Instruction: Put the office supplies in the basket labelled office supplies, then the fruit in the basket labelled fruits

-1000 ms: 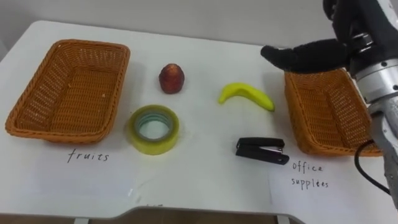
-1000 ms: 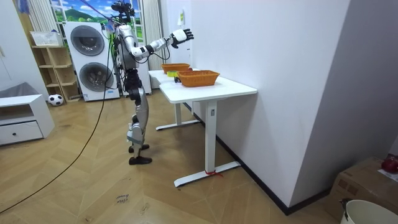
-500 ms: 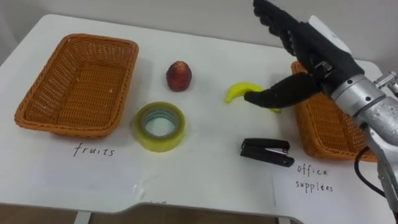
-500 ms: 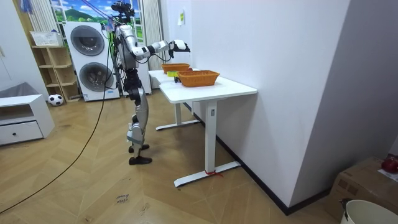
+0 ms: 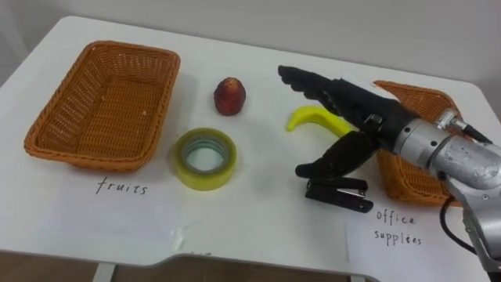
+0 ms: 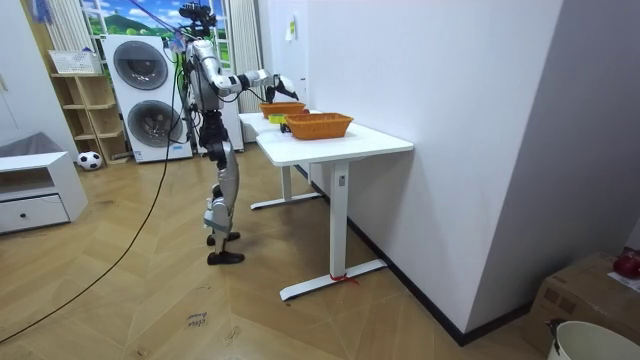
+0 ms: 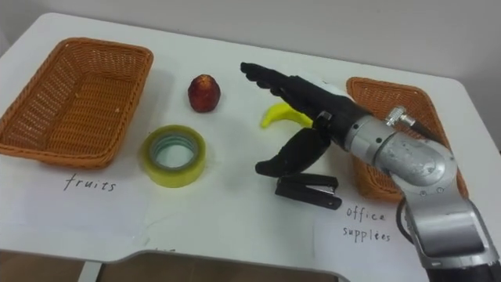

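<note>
Right robot hand [image 5: 366,125]: released, fingers straight, thumb spread, grasping nothing, held over the table [image 5: 258,211]. The banana [image 5: 307,117] is partly hidden behind its fingers. The black stapler [image 5: 338,193] lies just beside the thumb tip; they do not touch. One basket [image 5: 419,98] sits behind the wrist and the other basket [image 5: 149,117] at far left. Tape roll [image 5: 204,159] and red fruit [image 5: 229,95] lie between them. Room view adds: the robot stands at the table's long side, arm out, with washing machines [image 6: 145,95] behind.

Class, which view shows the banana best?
The left eye view: more of the banana shows behind the right hand. In the right eye view the hand covers more; the room view is too distant to tell.
</note>
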You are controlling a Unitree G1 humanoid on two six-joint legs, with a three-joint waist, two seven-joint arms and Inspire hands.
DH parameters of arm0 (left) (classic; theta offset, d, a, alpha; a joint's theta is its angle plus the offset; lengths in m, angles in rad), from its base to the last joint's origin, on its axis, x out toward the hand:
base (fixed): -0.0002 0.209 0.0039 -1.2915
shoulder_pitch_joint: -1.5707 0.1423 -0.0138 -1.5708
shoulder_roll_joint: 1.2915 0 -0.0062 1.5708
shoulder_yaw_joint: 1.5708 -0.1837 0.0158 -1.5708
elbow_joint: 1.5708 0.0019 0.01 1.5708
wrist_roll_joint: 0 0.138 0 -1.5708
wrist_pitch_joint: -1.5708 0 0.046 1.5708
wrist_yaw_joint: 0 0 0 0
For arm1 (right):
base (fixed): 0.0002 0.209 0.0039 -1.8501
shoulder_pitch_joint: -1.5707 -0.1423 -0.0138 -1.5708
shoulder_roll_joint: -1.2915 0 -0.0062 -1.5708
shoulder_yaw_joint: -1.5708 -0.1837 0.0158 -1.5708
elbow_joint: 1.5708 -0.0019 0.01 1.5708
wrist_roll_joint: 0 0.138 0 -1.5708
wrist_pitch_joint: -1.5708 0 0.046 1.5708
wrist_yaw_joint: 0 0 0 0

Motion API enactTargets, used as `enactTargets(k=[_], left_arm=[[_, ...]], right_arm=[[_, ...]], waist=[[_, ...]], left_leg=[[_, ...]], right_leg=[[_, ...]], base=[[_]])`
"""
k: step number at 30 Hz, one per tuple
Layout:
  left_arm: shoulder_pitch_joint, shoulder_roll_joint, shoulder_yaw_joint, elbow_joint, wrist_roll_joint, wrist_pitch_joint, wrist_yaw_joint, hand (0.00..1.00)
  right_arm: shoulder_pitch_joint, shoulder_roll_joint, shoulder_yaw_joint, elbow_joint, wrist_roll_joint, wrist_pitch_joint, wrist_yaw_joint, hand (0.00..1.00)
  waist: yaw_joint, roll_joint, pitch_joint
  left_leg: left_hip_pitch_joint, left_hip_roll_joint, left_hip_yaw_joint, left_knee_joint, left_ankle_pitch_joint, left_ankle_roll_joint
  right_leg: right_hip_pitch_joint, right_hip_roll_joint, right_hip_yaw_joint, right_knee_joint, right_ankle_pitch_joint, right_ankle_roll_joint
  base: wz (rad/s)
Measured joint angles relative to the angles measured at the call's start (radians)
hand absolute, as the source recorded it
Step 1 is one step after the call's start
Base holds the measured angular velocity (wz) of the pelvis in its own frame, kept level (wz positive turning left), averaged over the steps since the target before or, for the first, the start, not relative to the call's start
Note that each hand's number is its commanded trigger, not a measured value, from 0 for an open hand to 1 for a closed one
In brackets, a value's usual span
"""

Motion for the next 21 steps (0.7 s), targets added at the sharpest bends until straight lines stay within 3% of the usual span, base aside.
enactTargets(k=[7, 10, 21], left_arm=[[-0.01, 0.002, -0.011, 0.009, -0.001, 0.0, 0.004, 0.0], [-0.02, 0.002, -0.018, 0.012, -0.018, 0.0, 0.005, 0.0], [-0.02, 0.001, -0.02, 0.013, -0.043, 0.013, 0.005, 0.0]], right_arm=[[0.005, 0.0, 0.008, 0.013, -0.034, 0.0, 0.027, 0.0], [0.033, 0.0, 0.012, 0.047, -0.054, 0.0, 0.047, 0.0], [0.035, -0.001, 0.039, 0.163, -0.065, 0.038, 0.073, 0.0]], waist=[[0.006, 0.001, 0.0007], [0.028, 0.001, 0.0005], [0.035, 0.0, 0.0003]], left_leg=[[-0.005, 0.0, -0.005, 0.0, 0.0, 0.0], [-0.006, 0.0, -0.007, 0.001, 0.0, 0.0], [-0.012, 0.0, -0.008, 0.004, 0.0, 0.0]], right_leg=[[-0.003, 0.0, -0.003, 0.0, 0.0, 0.0], [-0.004, 0.0, -0.004, -0.001, 0.0, 0.0], [-0.014, -0.001, -0.008, 0.001, 0.0, 0.0]], base=[[0.0], [0.0], [0.0]])
